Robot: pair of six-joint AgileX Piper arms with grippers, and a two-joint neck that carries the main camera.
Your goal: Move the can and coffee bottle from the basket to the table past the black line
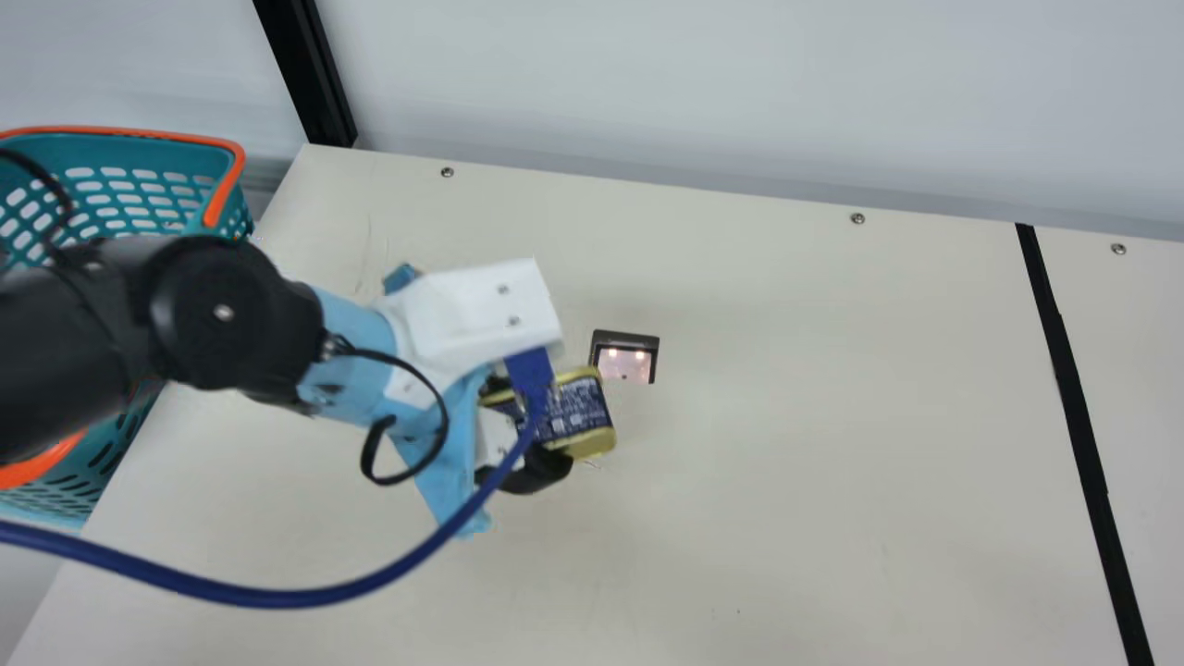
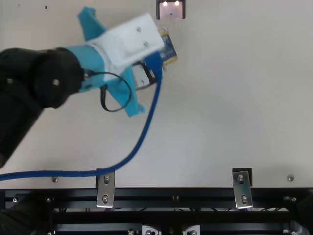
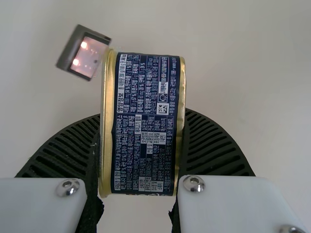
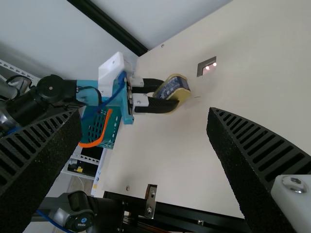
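The left gripper [image 1: 538, 470] pinched the blue and gold can [image 1: 583, 418] over the table [image 1: 786, 462], well apart from the basket [image 1: 231, 176]. A dark-edged square [image 1: 625, 339] with two lights was farther from the basket. The right gripper [image 4: 145, 119] had its fingers spread wide.

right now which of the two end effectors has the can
The left end effector: its two ribbed fingers are closed on the sides of the navy can with gold rims. The right end effector differs, its fingers wide apart and holding nothing.
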